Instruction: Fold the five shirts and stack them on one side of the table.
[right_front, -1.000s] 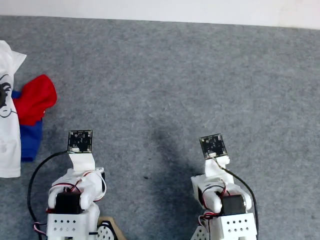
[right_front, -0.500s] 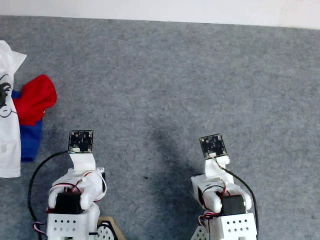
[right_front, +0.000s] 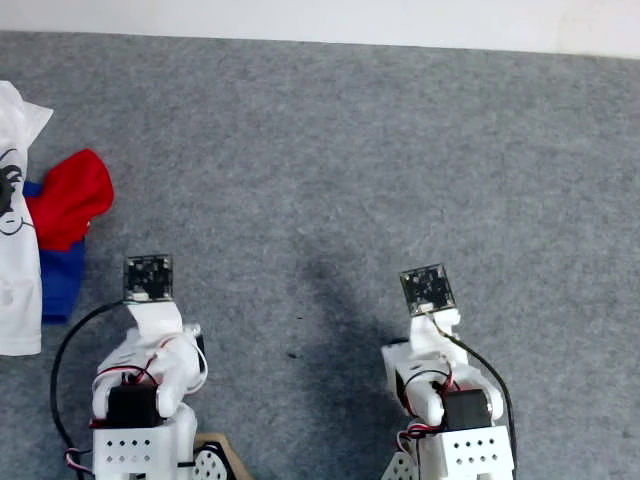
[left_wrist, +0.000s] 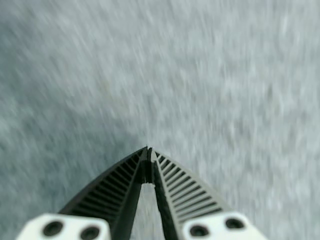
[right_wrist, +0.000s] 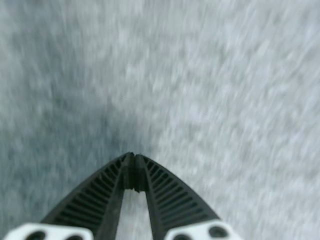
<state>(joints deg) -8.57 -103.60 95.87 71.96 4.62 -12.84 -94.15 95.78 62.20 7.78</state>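
A pile of shirts lies at the table's left edge: a white shirt (right_front: 15, 230) with a dark print, a red one (right_front: 68, 198) and a blue one (right_front: 60, 280) under them. The left arm (right_front: 148, 280) sits folded near the front, just right of the blue shirt. Its gripper (left_wrist: 148, 151) is shut, holding nothing, above bare grey cloth. The right arm (right_front: 428, 291) is folded at the front right, and its gripper (right_wrist: 131, 157) is also shut and empty over the grey surface.
The table is covered with a grey felt-like cloth (right_front: 350, 150). A white wall strip (right_front: 320, 20) runs along the far edge. Both arm bases (right_front: 135, 440) stand at the front edge, with black cables beside them.
The left arm has swung slightly to the left and forward, toward the shirt pile. The right arm and the shirts have not moved.
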